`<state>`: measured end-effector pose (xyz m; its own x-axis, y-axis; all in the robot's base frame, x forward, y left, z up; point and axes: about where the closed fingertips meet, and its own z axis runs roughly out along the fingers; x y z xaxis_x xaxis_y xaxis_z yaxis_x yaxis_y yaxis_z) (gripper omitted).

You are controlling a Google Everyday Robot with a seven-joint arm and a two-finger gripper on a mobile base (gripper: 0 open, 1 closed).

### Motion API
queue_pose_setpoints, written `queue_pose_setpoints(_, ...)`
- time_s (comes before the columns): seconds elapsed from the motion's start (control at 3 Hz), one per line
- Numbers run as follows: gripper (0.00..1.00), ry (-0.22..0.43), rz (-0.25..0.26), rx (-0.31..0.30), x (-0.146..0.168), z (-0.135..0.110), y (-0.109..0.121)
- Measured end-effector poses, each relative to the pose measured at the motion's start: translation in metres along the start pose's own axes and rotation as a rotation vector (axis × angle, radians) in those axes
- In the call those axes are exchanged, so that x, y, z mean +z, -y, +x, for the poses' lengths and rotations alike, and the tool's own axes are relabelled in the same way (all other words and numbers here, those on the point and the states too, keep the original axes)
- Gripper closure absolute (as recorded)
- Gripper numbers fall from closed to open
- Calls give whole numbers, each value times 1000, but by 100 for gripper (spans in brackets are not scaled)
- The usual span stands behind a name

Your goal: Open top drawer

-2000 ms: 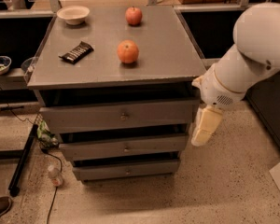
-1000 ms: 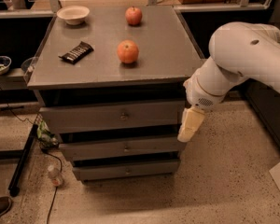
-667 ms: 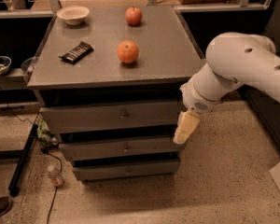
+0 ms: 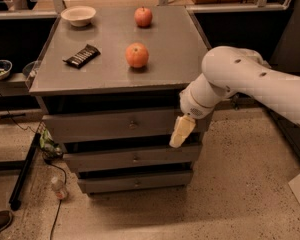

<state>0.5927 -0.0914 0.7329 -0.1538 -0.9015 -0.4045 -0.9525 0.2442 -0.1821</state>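
Hanging low at centre-right of the frame, the claw points down in front of the right end of the top drawer. Its pale tip reaches the dark gap above the middle drawer. Cannot tell whether the claw is apart or together; it shows as 1 pale wedge. Cannot tell either whether it touches the drawer front.

White arm enters from the right edge of the frame.

Top drawer: centre of frame, just under the bench top, widest of 3 grey fronts, looks shut. Small round knob at its middle, well left of the claw. Bottom drawer is lowest and narrowest.

On the bench:
- orange near the middle
- apple toward the upper edge
- pale bowl at upper left
- dark snack bar left of the orange

Floor, lower left: small bottle near the bottom drawer's left end.
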Motion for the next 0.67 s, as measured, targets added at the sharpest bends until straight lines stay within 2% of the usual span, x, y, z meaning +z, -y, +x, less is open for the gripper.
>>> queue_pose_setpoints(0.33, 0, 2, -11, 3, 14, 3, 5)
queue_pose_setpoints(0.67, 0, -6, -49, 6, 42, 6, 17)
